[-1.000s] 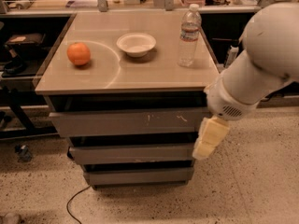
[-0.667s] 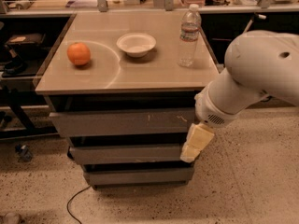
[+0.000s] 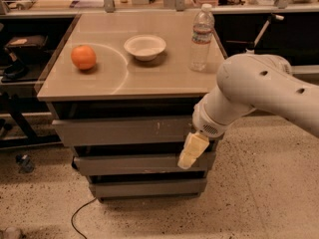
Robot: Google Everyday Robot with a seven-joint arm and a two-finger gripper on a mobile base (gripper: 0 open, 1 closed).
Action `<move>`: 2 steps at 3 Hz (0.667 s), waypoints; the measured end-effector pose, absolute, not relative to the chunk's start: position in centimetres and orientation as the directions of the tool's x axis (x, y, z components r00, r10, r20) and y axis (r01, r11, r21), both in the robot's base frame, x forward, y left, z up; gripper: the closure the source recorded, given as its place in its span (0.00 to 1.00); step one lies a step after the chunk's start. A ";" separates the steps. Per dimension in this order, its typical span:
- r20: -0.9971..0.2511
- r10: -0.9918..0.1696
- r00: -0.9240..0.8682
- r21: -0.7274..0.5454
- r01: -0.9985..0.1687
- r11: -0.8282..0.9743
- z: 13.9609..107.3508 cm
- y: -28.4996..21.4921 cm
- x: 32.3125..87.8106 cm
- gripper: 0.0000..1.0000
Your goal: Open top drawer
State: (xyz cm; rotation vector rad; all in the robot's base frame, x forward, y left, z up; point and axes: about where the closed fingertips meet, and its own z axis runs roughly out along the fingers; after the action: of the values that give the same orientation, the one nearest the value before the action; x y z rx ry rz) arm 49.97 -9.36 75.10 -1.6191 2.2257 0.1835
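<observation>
While the water bottle does have a label band around its middle, nothing on it is readable, and I can't spot any other legible writing or brand.

Only one camera view, so here goes. The top drawer sits right under the front edge of the desk. It's a flat grey metal front, wider and taller than the middle drawer and bottom drawer stacked below it. It has a few small white scratches a bit right of centre and looks pushed in.

The gripper is a cream-coloured piece hanging off the big white arm, below the desk's front right corner. It's in front of the right end of the middle drawer, just under the top drawer's lower edge. From this angle I can't tell how it's set.

On the desk, an orange is near the left edge, a white bowl sits mid-desk, and the bottle stands near the right edge.
</observation>
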 end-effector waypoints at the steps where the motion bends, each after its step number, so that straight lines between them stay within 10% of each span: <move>1: -0.388 -0.888 -0.246 -0.113 -0.944 0.311 73.0 -8.1 51.6 0.00; 2: -0.392 -0.892 -0.225 -0.121 -0.949 0.292 71.3 -7.2 53.1 0.00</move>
State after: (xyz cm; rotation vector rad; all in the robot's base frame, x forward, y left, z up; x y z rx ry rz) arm 53.14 -7.17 71.28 -1.6531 2.1820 0.2008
